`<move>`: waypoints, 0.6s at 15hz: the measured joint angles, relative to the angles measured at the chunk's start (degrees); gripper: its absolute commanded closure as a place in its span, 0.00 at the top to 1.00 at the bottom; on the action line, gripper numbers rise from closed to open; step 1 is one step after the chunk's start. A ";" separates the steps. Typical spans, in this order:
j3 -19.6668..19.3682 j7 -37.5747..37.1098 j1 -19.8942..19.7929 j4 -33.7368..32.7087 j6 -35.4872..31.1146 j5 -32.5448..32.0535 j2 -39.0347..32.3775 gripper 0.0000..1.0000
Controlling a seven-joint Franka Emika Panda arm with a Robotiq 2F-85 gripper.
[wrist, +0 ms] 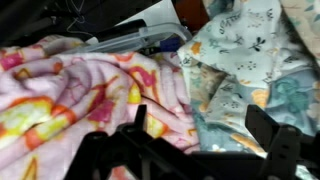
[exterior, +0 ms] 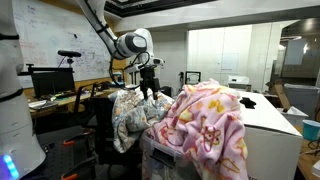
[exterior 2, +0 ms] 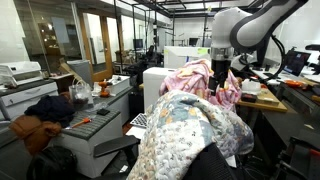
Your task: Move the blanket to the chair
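Jaws gape empty over the seam between the pink fleece [wrist: 80, 90], frame left, and the blanket [wrist: 250, 60], right, so a sloppy drop could snag the wrong one.

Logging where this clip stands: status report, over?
Gripper open, empty, above the fabrics. Blanket draped over chair. Pink blanket alongside, touching it.
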State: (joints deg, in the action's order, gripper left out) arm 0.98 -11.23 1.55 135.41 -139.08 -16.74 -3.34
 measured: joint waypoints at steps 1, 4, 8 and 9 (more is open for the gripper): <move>-0.79 -1.99 -0.24 0.14 -0.02 -1.94 -0.21 1.00; -2.78 -7.22 -0.74 0.45 -0.13 -7.04 -2.11 1.00; -4.37 -12.05 -0.76 0.54 -1.24 -11.10 -7.35 1.00; -4.60 -12.95 -0.66 0.53 -1.77 -11.53 -8.88 1.00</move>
State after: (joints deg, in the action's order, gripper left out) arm -3.62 -24.17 0.89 135.94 -140.86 -28.28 -12.23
